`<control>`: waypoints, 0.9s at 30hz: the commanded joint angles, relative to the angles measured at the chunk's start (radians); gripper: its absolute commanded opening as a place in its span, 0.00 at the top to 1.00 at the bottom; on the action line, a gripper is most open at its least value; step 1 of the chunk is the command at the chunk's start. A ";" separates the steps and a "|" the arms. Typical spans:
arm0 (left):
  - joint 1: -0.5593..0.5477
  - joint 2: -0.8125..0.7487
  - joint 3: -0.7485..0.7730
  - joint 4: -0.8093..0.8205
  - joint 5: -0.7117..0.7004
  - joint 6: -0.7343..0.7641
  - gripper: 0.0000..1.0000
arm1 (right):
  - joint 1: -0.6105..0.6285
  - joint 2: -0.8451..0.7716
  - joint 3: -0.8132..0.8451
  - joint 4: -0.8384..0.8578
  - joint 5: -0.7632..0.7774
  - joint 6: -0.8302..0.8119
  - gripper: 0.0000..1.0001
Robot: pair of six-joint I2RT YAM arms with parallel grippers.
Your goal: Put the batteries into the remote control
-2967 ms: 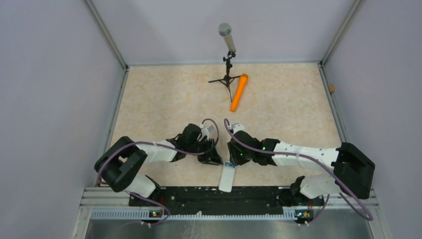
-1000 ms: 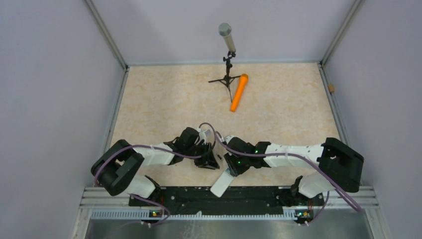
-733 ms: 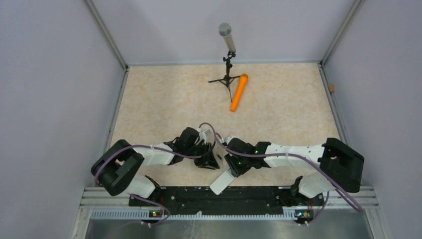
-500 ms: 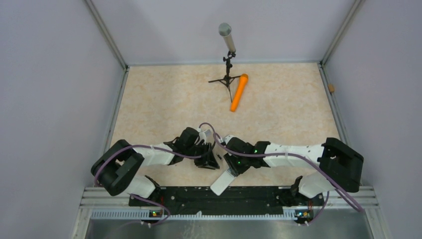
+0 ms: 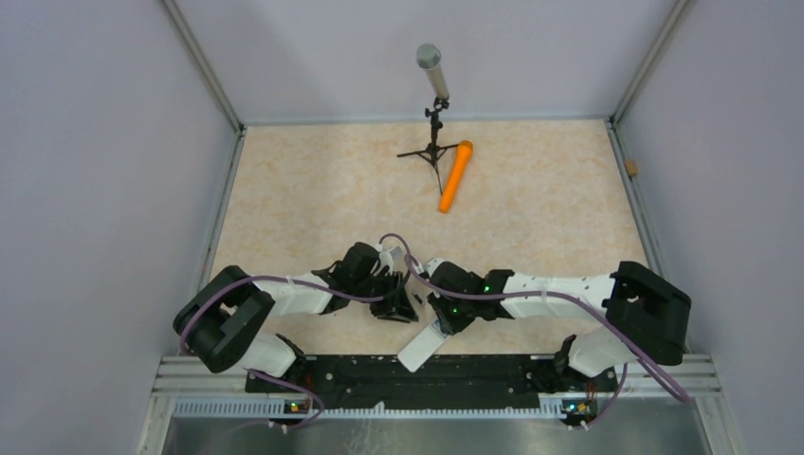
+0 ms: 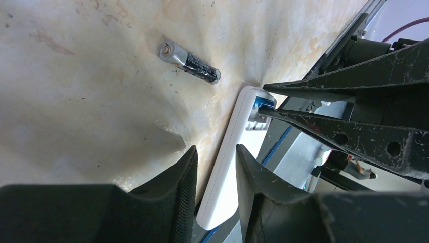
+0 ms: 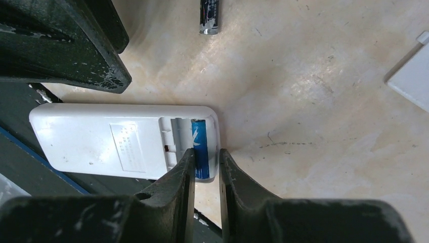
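Tan marbled table (image 5: 313, 190): flat top with grey walls around it.
Small white oblong remote control (image 7: 101, 142): lay flat with the plain back up, at the near edge of the table, between the two arms. One end stuck out past the table edge, over the long black rail (image 5: 379, 374). Battery slot at the other end, lid off.
Tiny dark battery with a blue band (image 7: 201, 144): lay in the slot, right next to the end wall of the remote control.
Tiny dark battery with a silver end (image 6: 190, 63): lay on its side on the table, near the slot end of the remote control but not touching it.
Black two-finger right gripper (image 7: 206, 157): sat low over the slot end of the remote control. Fingers almost together, one on each side of the battery with a blue band, pinching its end.
Black two-finger left gripper (image 6: 216, 149): sat low over the table, just beside one long edge of the remote control. Fingers part way open, with nothing held. Only the remote control's edge showed through the gap, lower down.
Flat white piece (image 7: 412, 71): on the table, apart from the remote control. Only a corner showed.
Grey microphone on a black tripod (image 5: 429, 68): stood at the far side of the table, well apart from both arms.
Long orange cylinder (image 5: 455, 176): lay on the table just beside the tripod.
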 commanded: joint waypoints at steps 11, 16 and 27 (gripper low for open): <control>-0.004 0.001 0.024 0.013 0.007 0.021 0.65 | 0.009 0.002 -0.040 0.080 -0.040 0.025 1.00; -0.005 0.007 0.030 0.008 0.008 0.024 0.65 | 0.010 0.000 -0.041 0.082 -0.034 0.034 1.00; -0.005 0.008 0.033 -0.008 0.007 0.034 0.65 | 0.010 -0.055 0.020 0.020 0.003 0.050 0.66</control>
